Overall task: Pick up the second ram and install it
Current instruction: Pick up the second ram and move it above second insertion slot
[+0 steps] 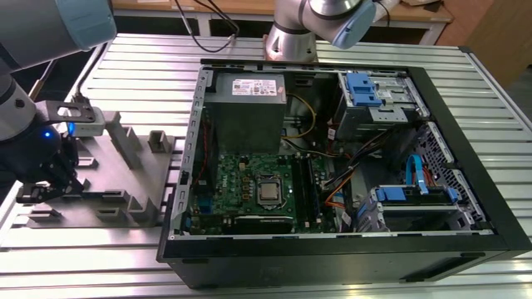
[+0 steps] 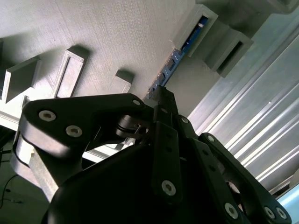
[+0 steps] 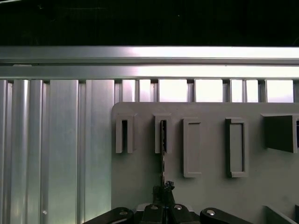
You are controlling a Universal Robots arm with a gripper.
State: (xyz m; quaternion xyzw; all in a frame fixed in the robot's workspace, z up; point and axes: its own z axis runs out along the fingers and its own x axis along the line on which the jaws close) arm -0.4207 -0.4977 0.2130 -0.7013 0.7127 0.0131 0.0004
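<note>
Second ram (image 3: 162,163) on edge in a slot of the fixture plate (image 3: 210,196), exterior view's left, gripper (image 3: 163,186) clamped on its end. Likely pickup stage; calls for a straight, untwisted pull.

Ribbed aluminium table (image 1: 133,56) with a grey holder plate (image 1: 124,180) beside an open computer case (image 1: 332,255)

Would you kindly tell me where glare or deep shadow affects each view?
First wrist view: aluminium slats glare white above the grey fixture plate. Second wrist view: the gripper, shut on the second ram, is a dark silhouette. Exterior view: glare on the table slats, deep shadow inside the case.
</note>
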